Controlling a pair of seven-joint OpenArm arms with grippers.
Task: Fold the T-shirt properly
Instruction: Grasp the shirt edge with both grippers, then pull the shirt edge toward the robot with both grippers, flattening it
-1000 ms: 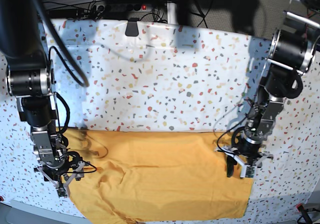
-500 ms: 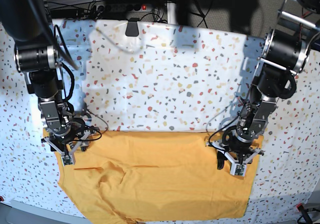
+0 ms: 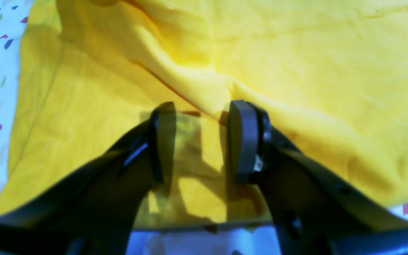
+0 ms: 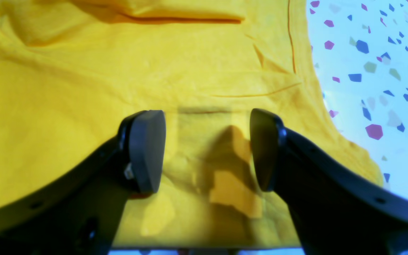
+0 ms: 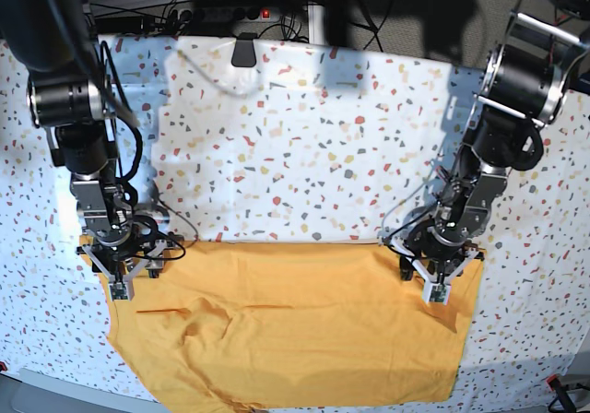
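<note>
Table [image 5: 304, 136] under a speckled cloth, T-shirt [image 5: 295, 330] on it

The shirt lies spread toward 6 o'clock, its far edge straight, wrinkled at 7; a dark clip [image 5: 243, 51] sits at 12.

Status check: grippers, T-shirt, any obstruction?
Left gripper and right gripper open, empty, at far edge corners. T-shirt partly folded, wrinkled. Nothing in the way.

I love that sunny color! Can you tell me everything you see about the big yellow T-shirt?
The T-shirt is plain orange-yellow cloth, soft and a bit wrinkled, lying flat on the speckled tablecloth near the table's front edge. Its far edge runs straight, like a fold line. Creases bunch toward one side, and a thin dark line mark shows there. The left tool and right tool sit at the two far corners, open, with cloth showing between their fingers.
</note>
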